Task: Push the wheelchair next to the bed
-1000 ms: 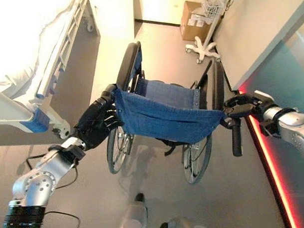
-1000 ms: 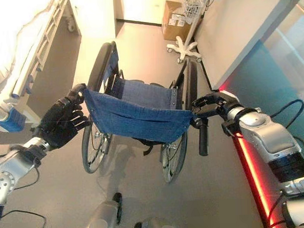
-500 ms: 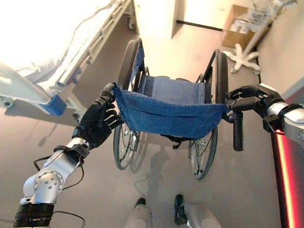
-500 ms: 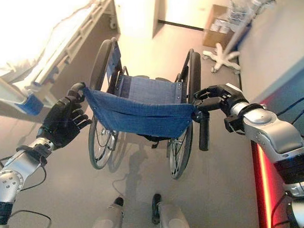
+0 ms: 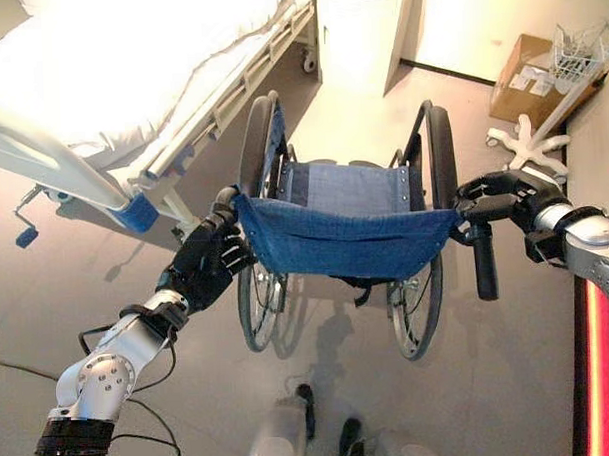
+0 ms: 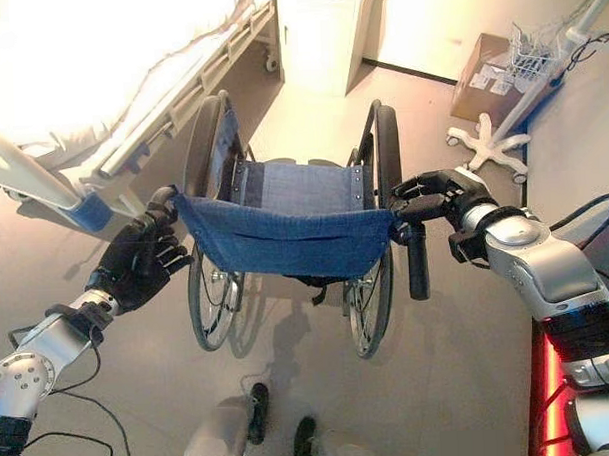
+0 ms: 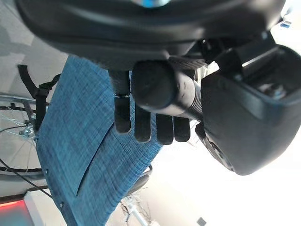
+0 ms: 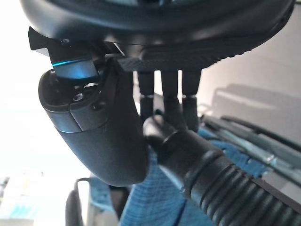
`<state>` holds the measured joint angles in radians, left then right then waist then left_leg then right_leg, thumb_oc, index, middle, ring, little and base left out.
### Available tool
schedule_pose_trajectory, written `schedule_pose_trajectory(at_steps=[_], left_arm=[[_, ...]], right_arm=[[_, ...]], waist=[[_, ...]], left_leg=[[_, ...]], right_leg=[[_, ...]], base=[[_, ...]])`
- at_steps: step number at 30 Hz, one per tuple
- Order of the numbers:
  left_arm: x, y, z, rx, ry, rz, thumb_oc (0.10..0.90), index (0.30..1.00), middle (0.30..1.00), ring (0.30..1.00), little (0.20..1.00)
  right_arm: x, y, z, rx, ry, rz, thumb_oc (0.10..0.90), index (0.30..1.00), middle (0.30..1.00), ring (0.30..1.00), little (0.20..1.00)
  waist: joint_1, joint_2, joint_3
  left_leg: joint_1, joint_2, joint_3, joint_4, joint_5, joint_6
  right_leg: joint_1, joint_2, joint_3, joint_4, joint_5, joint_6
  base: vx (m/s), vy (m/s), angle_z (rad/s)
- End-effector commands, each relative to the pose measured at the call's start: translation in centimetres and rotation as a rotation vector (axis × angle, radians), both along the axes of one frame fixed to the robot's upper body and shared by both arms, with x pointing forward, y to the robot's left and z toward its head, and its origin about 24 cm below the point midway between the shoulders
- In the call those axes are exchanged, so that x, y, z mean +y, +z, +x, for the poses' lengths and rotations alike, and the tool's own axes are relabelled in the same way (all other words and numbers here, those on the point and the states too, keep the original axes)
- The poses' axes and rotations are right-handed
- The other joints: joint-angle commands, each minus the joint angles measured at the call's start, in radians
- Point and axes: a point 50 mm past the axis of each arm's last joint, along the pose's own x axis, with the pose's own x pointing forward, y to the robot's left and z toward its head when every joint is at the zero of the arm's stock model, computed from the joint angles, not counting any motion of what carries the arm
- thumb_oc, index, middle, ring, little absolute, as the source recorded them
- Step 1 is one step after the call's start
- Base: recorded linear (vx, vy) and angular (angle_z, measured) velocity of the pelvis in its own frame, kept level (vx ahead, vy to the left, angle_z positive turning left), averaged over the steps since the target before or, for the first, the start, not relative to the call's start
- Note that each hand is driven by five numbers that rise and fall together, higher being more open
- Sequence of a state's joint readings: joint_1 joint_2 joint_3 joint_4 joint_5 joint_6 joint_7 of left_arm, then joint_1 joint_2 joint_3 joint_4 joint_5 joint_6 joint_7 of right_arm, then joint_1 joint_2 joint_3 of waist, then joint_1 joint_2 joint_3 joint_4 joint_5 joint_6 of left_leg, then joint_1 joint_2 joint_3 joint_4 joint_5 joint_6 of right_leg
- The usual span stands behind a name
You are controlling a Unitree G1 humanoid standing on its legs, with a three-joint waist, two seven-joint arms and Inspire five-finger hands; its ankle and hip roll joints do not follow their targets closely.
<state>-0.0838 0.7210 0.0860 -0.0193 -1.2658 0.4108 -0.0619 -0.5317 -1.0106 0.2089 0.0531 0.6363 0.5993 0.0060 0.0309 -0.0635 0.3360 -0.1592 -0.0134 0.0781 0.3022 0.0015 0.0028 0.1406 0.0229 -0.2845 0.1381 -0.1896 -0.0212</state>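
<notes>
The wheelchair (image 5: 344,227), with a blue cloth seat and back, stands in the middle of the floor, facing away from me. Its left wheel (image 5: 259,150) is close to the foot corner of the white hospital bed (image 5: 129,74) at the upper left. My left hand (image 5: 208,266) is curled round the left push handle (image 7: 164,89), with the fingers on one side and the thumb on the other. My right hand (image 5: 509,196) grips the ribbed right push handle (image 8: 211,176), whose black grip hangs down beside the right wheel.
A white cabinet (image 5: 363,36) stands beyond the wheelchair beside the bed. At the far right are a cardboard box (image 5: 524,75), a white wheeled stand base (image 5: 527,145) and a wire basket (image 5: 583,48). A red-lit strip (image 5: 599,358) runs along the right wall. Open floor lies left of me.
The view has swung left towards the bed, which now shows much more. The wheelchair has turned with it and stands nearer the bed's corner. Both hands keep their hold on the handles.
</notes>
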Motion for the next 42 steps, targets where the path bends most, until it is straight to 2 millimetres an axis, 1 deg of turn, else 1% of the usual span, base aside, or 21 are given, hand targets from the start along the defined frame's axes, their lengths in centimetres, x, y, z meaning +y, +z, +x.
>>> schedule_pose_trajectory(at_steps=[1, 2, 3, 4, 9, 12, 16, 20, 23, 25, 26, 27, 28, 29, 31, 33, 34, 37, 40, 41, 42], left_arm=[[-2.8, 7.6, 0.8, -0.412, -0.154, -0.073, 0.400, 0.300, 0.300, 0.300, 0.300], [-2.8, 7.4, 0.6, -0.414, -0.151, -0.082, 0.400, 0.300, 0.300, 0.300, 0.300], [-2.7, 7.4, 0.5, -0.414, -0.150, -0.085, 0.400, 0.300, 0.300, 0.300, 0.300], [-2.4, 7.4, 0.2, -0.414, -0.141, -0.087, 0.400, 0.300, 0.300, 0.300, 0.300], [-2.0, 7.7, 0.5, -0.391, -0.141, -0.076, 0.400, 0.300, 0.300, 0.300, 0.300], [-1.6, 8.2, 1.0, -0.392, -0.164, -0.063, 0.400, 0.300, 0.300, 0.300, 0.300], [-1.1, 8.9, 1.4, -0.387, -0.183, -0.039, 0.400, 0.300, 0.300, 0.300, 0.300], [-0.7, 9.1, 1.3, -0.380, -0.187, -0.020, 0.400, 0.300, 0.300, 0.300, 0.300], [-0.7, 9.1, 1.5, -0.377, -0.188, -0.010, 0.400, 0.300, 0.300, 0.300, 0.300], [-1.0, 9.3, 1.6, -0.382, -0.190, -0.013, 0.400, 0.300, 0.300, 0.300, 0.300], [-1.6, 9.3, 1.9, -0.389, -0.198, -0.018, 0.400, 0.300, 0.300, 0.300, 0.300], [-2.0, 9.3, 2.1, -0.391, -0.204, -0.020, 0.400, 0.300, 0.300, 0.300, 0.300], [-2.0, 9.3, 2.2, -0.392, -0.205, -0.020, 0.400, 0.300, 0.300, 0.300, 0.300], [-2.6, 9.3, 2.4, -0.390, -0.216, -0.020, 0.400, 0.300, 0.300, 0.300, 0.300], [-3.4, 9.4, 2.6, -0.386, -0.231, -0.003, 0.400, 0.300, 0.300, 0.300, 0.300], [-3.8, 9.3, 2.7, -0.379, -0.234, 0.001, 0.400, 0.300, 0.300, 0.300, 0.300], [-4.1, 9.0, 2.9, -0.377, -0.232, 0.001, 0.400, 0.300, 0.300, 0.300, 0.300], [-4.5, 8.5, 3.1, -0.372, -0.232, -0.013, 0.400, 0.300, 0.300, 0.300, 0.300], [-4.8, 7.9, 3.0, -0.357, -0.223, -0.025, 0.400, 0.300, 0.300, 0.300, 0.300], [-5.0, 7.9, 2.8, -0.353, -0.222, -0.029, 0.400, 0.300, 0.300, 0.300, 0.300], [-5.2, 7.9, 2.5, -0.351, -0.226, -0.039, 0.400, 0.300, 0.300, 0.300, 0.300]], right_arm=[[6.3, 0.6, 0.4, -0.083, 0.303, 0.143, 0.400, 0.300, 0.300, 0.300, 0.300], [6.1, 0.2, 0.1, -0.078, 0.306, 0.138, 0.400, 0.300, 0.300, 0.300, 0.300], [6.0, 0.1, -0.1, -0.077, 0.307, 0.138, 0.400, 0.300, 0.300, 0.300, 0.300], [5.8, -0.3, -0.3, -0.075, 0.314, 0.137, 0.400, 0.300, 0.300, 0.300, 0.300], [5.7, -0.9, -0.4, -0.070, 0.309, 0.147, 0.400, 0.300, 0.300, 0.300, 0.300], [5.6, -0.7, -0.1, -0.076, 0.290, 0.175, 0.400, 0.300, 0.300, 0.300, 0.300], [5.5, -1.1, -0.3, -0.068, 0.283, 0.189, 0.400, 0.300, 0.300, 0.300, 0.300], [5.3, -1.5, -0.5, -0.066, 0.290, 0.211, 0.400, 0.300, 0.300, 0.300, 0.300], [5.3, -1.4, -0.7, -0.058, 0.304, 0.197, 0.400, 0.300, 0.300, 0.300, 0.300], [5.2, -1.2, -0.9, -0.062, 0.310, 0.188, 0.400, 0.300, 0.300, 0.300, 0.300], [5.2, -0.9, -0.9, -0.070, 0.310, 0.184, 0.400, 0.300, 0.300, 0.300, 0.300], [5.2, -0.8, -0.9, -0.072, 0.309, 0.183, 0.400, 0.300, 0.300, 0.300, 0.300], [5.2, -0.8, -0.9, -0.072, 0.308, 0.183, 0.400, 0.300, 0.300, 0.300, 0.300], [5.4, -0.7, -0.8, -0.074, 0.305, 0.184, 0.400, 0.300, 0.300, 0.300, 0.300], [5.7, -0.3, -0.8, -0.075, 0.307, 0.191, 0.400, 0.300, 0.300, 0.300, 0.300], [5.9, 0.0, -0.9, -0.075, 0.315, 0.194, 0.400, 0.300, 0.300, 0.300, 0.300], [5.9, 0.3, -0.9, -0.073, 0.323, 0.196, 0.400, 0.300, 0.300, 0.300, 0.300], [5.8, 0.2, -0.7, -0.061, 0.321, 0.202, 0.400, 0.300, 0.300, 0.300, 0.300], [5.8, 0.1, -0.8, -0.039, 0.333, 0.191, 0.400, 0.300, 0.300, 0.300, 0.300], [5.8, 0.1, -1.1, -0.036, 0.338, 0.184, 0.400, 0.300, 0.300, 0.300, 0.300], [5.6, 0.1, -1.4, -0.034, 0.342, 0.181, 0.400, 0.300, 0.300, 0.300, 0.300]], waist=[[0.096, 0.018, -0.173], [0.100, 0.024, -0.169], [0.101, 0.024, -0.168], [0.103, 0.019, -0.171], [0.128, 0.013, -0.187], [0.139, 0.004, -0.192], [0.142, -0.003, -0.210], [0.135, 0.001, -0.214], [0.104, 0.011, -0.194], [0.088, 0.019, -0.178], [0.063, 0.021, -0.157], [0.045, 0.024, -0.142], [0.045, 0.026, -0.140], [0.024, 0.021, -0.126], [-0.001, 0.010, -0.105], [-0.018, 0.004, -0.094], [-0.031, -0.002, -0.098], [-0.043, 0.004, -0.118], [-0.056, 0.013, -0.152], [-0.060, 0.010, -0.157], [-0.065, 0.003, -0.160]], left_leg=[[0.012, 0.106, 0.033, -0.211, 0.186, -0.110], [-0.015, 0.122, 0.043, -0.231, 0.225, -0.116], [-0.023, 0.124, 0.044, -0.221, 0.224, -0.115], [-0.030, 0.123, 0.056, -0.201, 0.183, -0.102], [-0.040, 0.063, 0.044, -0.134, 0.080, -0.065], [-0.039, 0.020, 0.044, -0.086, 0.025, -0.031], [-0.004, -0.054, 0.021, -0.105, -0.005, 0.030], [0.026, -0.100, -0.025, -0.096, -0.036, 0.066], [0.029, -0.114, -0.053, -0.059, -0.050, 0.050], [0.036, -0.120, -0.071, -0.032, -0.059, 0.038], [0.063, -0.132, -0.090, -0.008, -0.089, 0.034], [0.087, -0.137, -0.099, -0.001, -0.107, 0.035], [0.089, -0.136, -0.101, 0.000, -0.109, 0.035], [0.113, -0.146, -0.107, 0.006, -0.133, 0.041], [0.157, -0.150, -0.114, 0.027, -0.189, 0.049], [0.192, -0.144, -0.122, 0.048, -0.233, 0.056], [0.214, -0.135, -0.120, 0.082, -0.266, 0.059], [0.234, -0.124, -0.128, 0.123, -0.248, 0.043], [0.236, -0.085, -0.112, 0.296, -0.091, -0.027], [0.199, -0.071, -0.086, 0.410, -0.007, -0.058], [0.123, -0.049, -0.060, 0.594, 0.055, -0.086]], right_leg=[[-0.022, 0.000, -0.008, -0.036, 0.072, 0.044], [0.001, 0.002, -0.012, -0.038, 0.058, 0.037], [0.006, -0.001, -0.013, -0.036, 0.053, 0.035], [0.013, -0.014, -0.016, -0.027, 0.041, 0.038], [0.041, -0.052, -0.035, 0.041, -0.006, 0.055], [0.036, -0.073, -0.039, 0.151, -0.038, 0.074], [-0.016, -0.088, 0.000, 0.382, 0.049, 0.135], [-0.105, -0.096, 0.053, 0.554, 0.134, 0.168], [-0.140, -0.051, 0.098, 0.398, 0.087, 0.126], [-0.156, -0.063, 0.109, 0.286, 0.079, 0.104], [-0.179, -0.078, 0.136, 0.135, 0.112, 0.105], [-0.202, -0.082, 0.159, 0.084, 0.157, 0.118], [-0.197, -0.081, 0.158, 0.082, 0.158, 0.118], [-0.249, -0.098, 0.189, 0.040, 0.229, 0.146], [-0.320, -0.129, 0.211, -0.037, 0.311, 0.194], [-0.352, -0.135, 0.223, -0.049, 0.331, 0.206], [-0.359, -0.126, 0.227, -0.017, 0.315, 0.191], [-0.343, -0.094, 0.214, 0.017, 0.281, 0.161], [-0.306, -0.059, 0.171, 0.048, 0.239, 0.105], [-0.279, -0.053, 0.157, 0.043, 0.226, 0.082], [-0.242, -0.049, 0.144, 0.043, 0.202, 0.051]], base=[[0.35, 0.093, 0.40], [0.26, 0.072, 0.08], [0.39, 0.157, -0.12], [0.31, 0.173, -0.15], [0.34, 0.178, -0.33], [0.38, 0.205, -0.12], [0.34, 0.214, 0.37], [0.23, 0.123, 0.39], [0.26, 0.043, 0.12], [0.27, 0.006, -0.06], [0.34, -0.029, -0.17], [0.27, -0.033, -0.13], [0.24, -0.038, 0.40], [0.23, -0.052, 0.68], [0.45, -0.117, 0.89], [0.52, -0.117, 0.59], [0.46, -0.086, 0.50], [0.46, -0.067, 0.61], [0.36, -0.079, 0.76], [0.33, -0.144, 0.76], [0.30, -0.131, 0.76]])
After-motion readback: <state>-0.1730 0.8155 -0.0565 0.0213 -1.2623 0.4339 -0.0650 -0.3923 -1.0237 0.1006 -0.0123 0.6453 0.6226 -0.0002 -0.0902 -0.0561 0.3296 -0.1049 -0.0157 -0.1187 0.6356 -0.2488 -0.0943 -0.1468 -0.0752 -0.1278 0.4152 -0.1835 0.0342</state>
